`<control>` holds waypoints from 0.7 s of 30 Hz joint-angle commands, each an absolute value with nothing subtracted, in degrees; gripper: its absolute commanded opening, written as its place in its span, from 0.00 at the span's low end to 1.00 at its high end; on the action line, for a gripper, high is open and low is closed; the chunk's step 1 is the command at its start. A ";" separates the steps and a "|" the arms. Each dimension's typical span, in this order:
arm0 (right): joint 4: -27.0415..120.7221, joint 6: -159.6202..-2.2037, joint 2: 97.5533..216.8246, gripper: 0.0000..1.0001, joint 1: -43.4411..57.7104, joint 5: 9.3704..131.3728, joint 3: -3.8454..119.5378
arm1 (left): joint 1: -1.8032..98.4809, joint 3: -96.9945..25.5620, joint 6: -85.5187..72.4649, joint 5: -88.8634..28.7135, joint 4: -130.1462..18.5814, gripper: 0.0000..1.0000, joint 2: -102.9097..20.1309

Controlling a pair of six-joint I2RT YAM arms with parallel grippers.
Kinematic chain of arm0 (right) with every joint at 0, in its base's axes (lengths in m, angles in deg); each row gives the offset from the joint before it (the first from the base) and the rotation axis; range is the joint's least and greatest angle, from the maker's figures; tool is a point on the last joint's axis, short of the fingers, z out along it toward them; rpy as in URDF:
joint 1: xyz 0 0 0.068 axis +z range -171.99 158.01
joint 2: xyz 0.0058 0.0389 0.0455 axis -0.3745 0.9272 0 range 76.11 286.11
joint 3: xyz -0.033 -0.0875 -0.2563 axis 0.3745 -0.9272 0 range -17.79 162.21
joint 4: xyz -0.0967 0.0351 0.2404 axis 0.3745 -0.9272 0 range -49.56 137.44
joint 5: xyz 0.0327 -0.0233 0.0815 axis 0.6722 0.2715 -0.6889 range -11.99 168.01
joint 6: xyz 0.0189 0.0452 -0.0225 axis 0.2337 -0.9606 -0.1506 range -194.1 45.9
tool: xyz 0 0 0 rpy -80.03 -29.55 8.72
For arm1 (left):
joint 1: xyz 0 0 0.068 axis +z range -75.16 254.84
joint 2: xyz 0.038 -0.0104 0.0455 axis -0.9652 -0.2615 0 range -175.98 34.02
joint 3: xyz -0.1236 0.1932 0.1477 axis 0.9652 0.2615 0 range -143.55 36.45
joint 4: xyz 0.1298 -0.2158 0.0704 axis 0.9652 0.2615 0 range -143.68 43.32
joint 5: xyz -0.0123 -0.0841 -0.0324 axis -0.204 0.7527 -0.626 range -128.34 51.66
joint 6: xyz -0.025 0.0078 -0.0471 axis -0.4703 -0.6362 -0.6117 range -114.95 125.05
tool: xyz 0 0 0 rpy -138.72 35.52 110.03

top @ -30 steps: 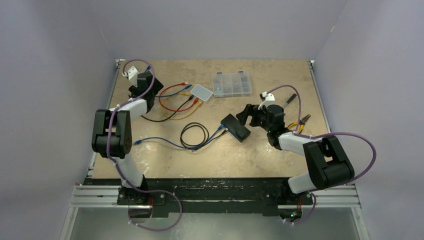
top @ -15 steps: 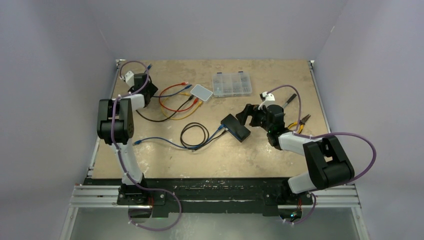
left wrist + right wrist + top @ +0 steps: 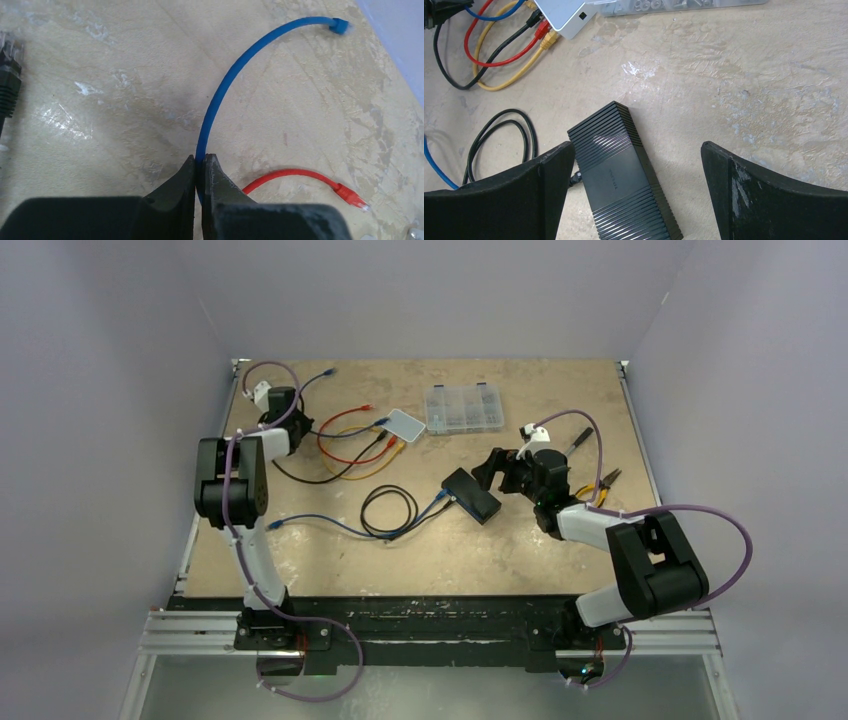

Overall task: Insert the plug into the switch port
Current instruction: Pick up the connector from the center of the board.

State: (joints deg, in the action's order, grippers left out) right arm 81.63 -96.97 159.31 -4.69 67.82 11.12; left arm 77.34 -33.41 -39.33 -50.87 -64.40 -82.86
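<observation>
left claw (image 3: 199,170) pinching blue cable (image 3: 225,85) behind its plug (image 3: 340,25), far-left worktop (image 3: 560,390) | step: plug pickup | right claw (image 3: 638,149) spread over black switch (image 3: 621,175), mid-worktop | next: likely carry plug right, line up with port

The blue plug (image 3: 340,25) is sitting at the free end of a blue cable (image 3: 225,85), which is arching away from the left gripper (image 3: 200,167) pinching it. The black ribbed switch (image 3: 621,170) is lying flat and skewed, well apart from the plug, with leads (image 3: 425,508) entering its left end.
</observation>
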 commanded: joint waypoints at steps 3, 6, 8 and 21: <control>82.47 -96.60 158.00 0.98 -4.59 67.57 11.57 | 77.48 -35.68 -32.17 -50.02 -68.67 0.00 -72.35; 82.55 -96.68 158.27 0.98 -4.60 67.35 11.64 | 77.48 -37.26 -27.32 -49.32 -67.87 0.00 -67.95; 82.74 -96.69 158.37 0.98 -4.59 67.06 11.66 | 77.48 -38.19 -23.33 -48.25 -66.82 0.00 -64.76; 85.15 -96.96 155.56 0.97 -4.59 64.81 10.03 | 77.43 -35.86 -3.21 -31.91 -48.51 0.00 -41.93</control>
